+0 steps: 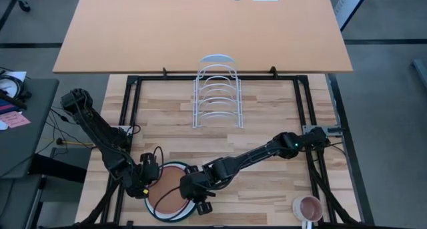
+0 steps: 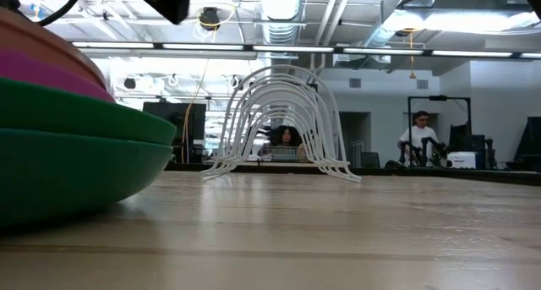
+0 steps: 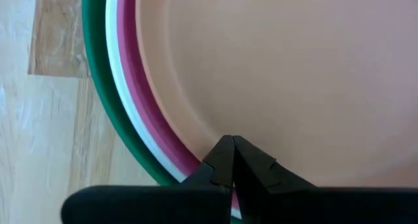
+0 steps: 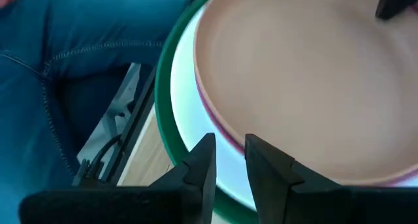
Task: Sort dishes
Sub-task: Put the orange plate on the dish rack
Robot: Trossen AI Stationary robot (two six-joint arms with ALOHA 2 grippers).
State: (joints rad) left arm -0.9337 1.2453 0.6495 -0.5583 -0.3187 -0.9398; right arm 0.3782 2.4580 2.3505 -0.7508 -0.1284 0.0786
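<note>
While half-open, right pincer [image 4: 228,160] straddles the terracotta plate's [image 4: 307,74] rim.

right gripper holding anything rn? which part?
Right gripper straddles the near rim of the terracotta plate atop the stack; a firm hold cannot be told. Left gripper is shut, empty.

Beyond the desk [image 2: 338,231], a bright open room: ceiling strip lights [image 2: 254,47], exposed ducts [image 2: 283,2], two people [image 2: 420,134] among workstations.
</note>
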